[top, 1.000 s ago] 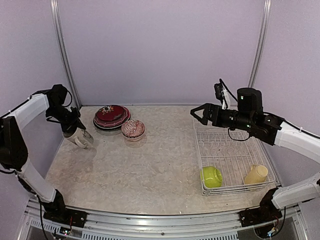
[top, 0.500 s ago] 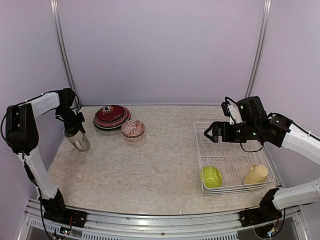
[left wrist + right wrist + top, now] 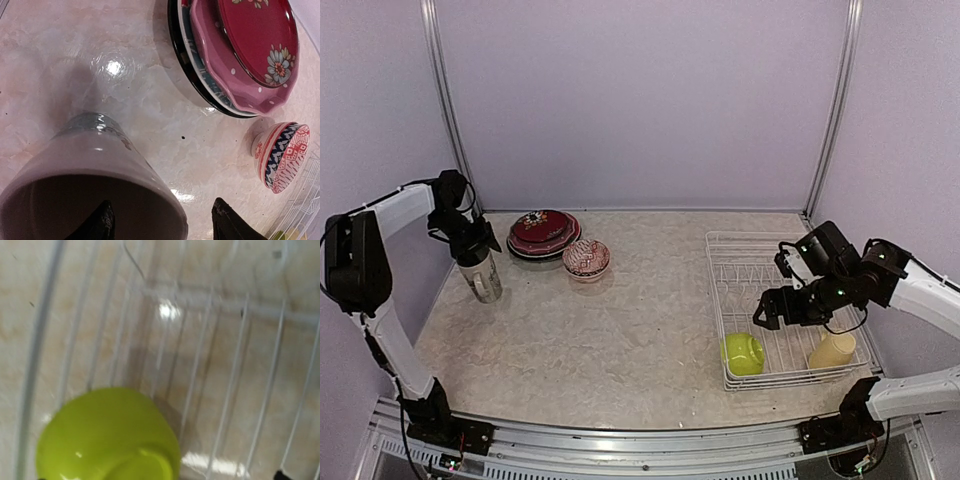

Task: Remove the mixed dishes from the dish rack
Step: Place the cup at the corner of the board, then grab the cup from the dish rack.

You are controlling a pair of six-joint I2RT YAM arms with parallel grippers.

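Observation:
A cream mug (image 3: 483, 279) stands upright on the table at the far left. My left gripper (image 3: 471, 248) is right above its mouth and open. In the left wrist view one fingertip (image 3: 103, 224) is inside the mug (image 3: 95, 165) and the other is outside, clear of the wall. The white dish rack (image 3: 790, 262) sits on the right. It holds a lime-green bowl (image 3: 743, 353), turned upside down, and a yellow mug (image 3: 832, 350), also upside down. My right gripper (image 3: 766, 313) hovers open just above the green bowl (image 3: 107, 435).
A stack of dark red and black-rimmed plates (image 3: 542, 232) sits at the back left, and beside it is a red-patterned bowl (image 3: 586, 258) with a blue chevron band. The rack's upright prongs (image 3: 760, 275) stand at its far half. The side walls are close to both arms.
The left arm has set the cream mug upright on the table and opened its jaws. The right arm has swung down and toward the near end of the rack, over the green bowl.

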